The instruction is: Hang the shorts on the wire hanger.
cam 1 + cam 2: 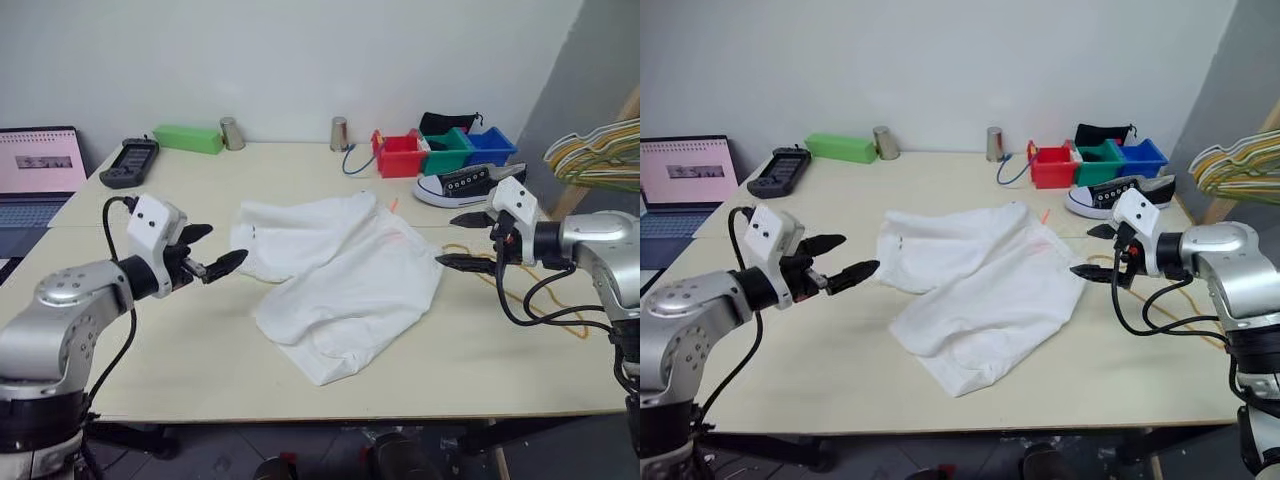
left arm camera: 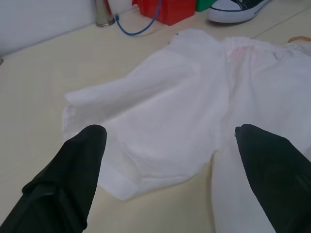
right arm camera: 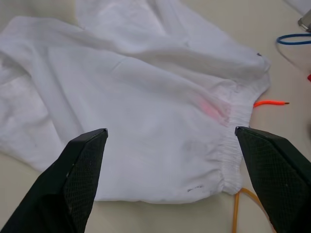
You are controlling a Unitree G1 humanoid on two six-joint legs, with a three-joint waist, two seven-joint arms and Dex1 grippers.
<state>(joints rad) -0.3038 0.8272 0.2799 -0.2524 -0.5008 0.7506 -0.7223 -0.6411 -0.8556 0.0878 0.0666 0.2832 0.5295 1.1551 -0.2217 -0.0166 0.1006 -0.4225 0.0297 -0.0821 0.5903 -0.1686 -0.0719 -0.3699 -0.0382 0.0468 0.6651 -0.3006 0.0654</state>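
- The left hand (image 1: 212, 252) hovers over the desk (image 1: 150, 330), its two black fingers spread wide with nothing between them, aimed at the far-left leg of the shorts (image 1: 340, 275) and just short of the cloth.
- The right hand (image 1: 468, 240) hovers likewise released and empty, just beside the waistband end of the shorts, pointing back across the cloth.
- The shorts lie crumpled flat in the middle of the desk between the two hands; the elastic waistband with its faint reddish mark and a small orange tag faces the right hand.
- The wire hanger (image 1: 520, 298) lies on the desk at the right, under the right arm; one end seems to run in beside or under the waistband, though I cannot tell which.
- Judging from this, the task is at the reach stage: nothing is grasped yet.
- The next move likely calls for one hand to pinch the waistband and the other to take up the thin wire, which lies flat and will be hard to pinch cleanly.
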